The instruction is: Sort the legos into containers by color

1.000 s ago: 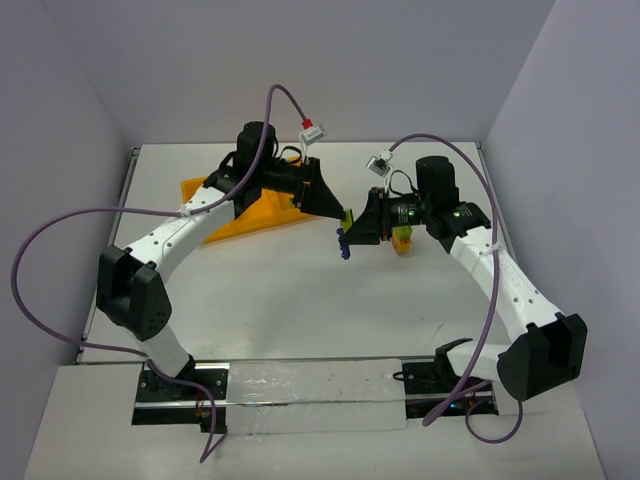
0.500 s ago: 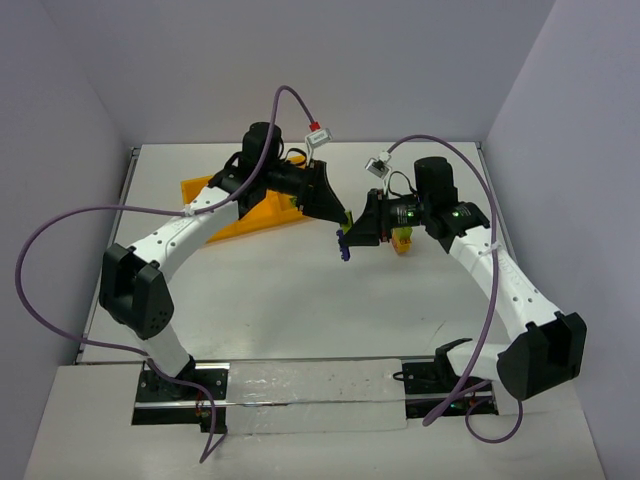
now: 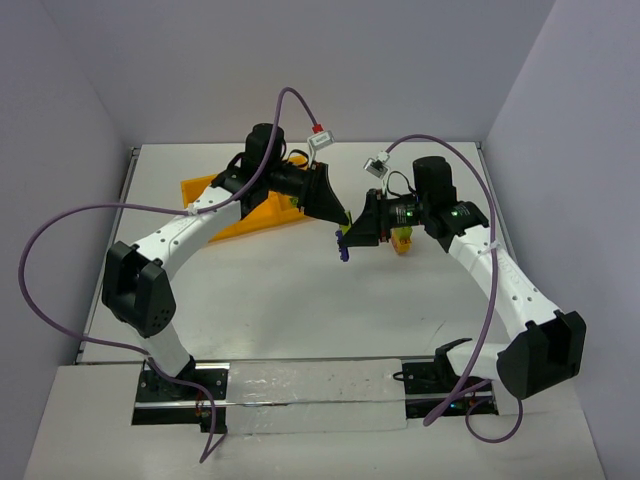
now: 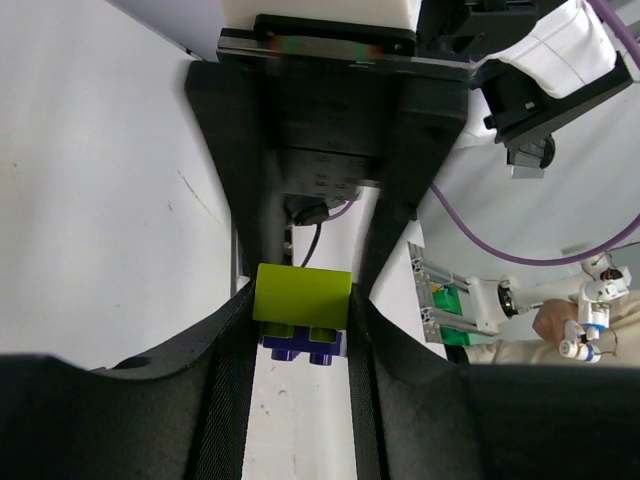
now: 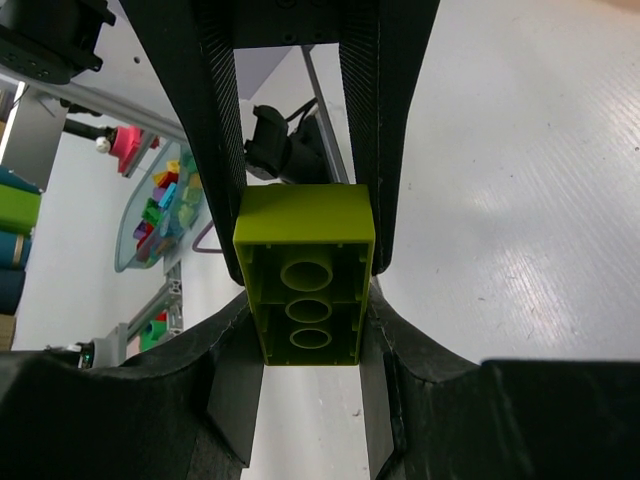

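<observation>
Lime-on-purple lego stack (image 4: 302, 312) aloft right of tray (image 3: 240, 218); left gripper (image 4: 300, 335), right gripper (image 5: 305, 330) both clamped on it; apparently handing over; next calls for right gripper to let go

You have bright, even overhead light; shadows on the table (image 3: 290, 300) are faint; your right wrist view shows sheen there, a sharp green brick (image 5: 305, 275), a blurred dark foreground.

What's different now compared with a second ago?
The left gripper closed its jaws in, and its fingers now sit against the sides of the lime green brick, which has a purple brick stuck to it. Its arm crept slightly rightward. The right gripper stayed shut on that same lime green brick. The tray and the orange-yellow brick did not move.
</observation>
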Action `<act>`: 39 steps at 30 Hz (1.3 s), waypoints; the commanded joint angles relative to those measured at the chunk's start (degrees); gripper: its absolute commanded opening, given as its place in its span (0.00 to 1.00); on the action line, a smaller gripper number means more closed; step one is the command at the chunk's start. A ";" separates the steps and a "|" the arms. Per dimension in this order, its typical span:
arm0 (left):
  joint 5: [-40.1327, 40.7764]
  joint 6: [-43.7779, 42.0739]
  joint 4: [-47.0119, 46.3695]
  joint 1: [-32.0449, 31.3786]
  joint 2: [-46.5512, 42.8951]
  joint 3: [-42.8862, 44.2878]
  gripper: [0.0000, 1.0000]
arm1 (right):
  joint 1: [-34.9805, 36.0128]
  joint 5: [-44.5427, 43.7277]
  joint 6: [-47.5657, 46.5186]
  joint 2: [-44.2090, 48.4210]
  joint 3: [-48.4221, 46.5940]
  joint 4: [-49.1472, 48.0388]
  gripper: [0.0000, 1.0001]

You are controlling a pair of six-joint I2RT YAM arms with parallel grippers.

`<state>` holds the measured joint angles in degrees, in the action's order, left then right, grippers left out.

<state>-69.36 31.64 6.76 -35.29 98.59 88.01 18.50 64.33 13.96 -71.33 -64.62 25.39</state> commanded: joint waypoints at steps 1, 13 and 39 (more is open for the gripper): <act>0.50 -1.84 -0.20 -0.66 -1.11 2.05 0.00 | 0.39 -3.30 0.11 -0.39 -2.88 0.38 0.62; 4.84 11.05 -14.47 4.16 -3.13 -3.36 0.00 | 0.39 -7.64 0.54 0.57 -1.48 0.80 0.85; 7.83 33.52 -39.14 8.92 -4.38 -11.14 0.00 | 0.38 -3.44 29.52 -0.19 9.20 -39.61 0.83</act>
<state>-60.57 63.17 -26.99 -26.52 97.33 77.08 18.52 58.97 39.51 -70.80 -55.65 -5.80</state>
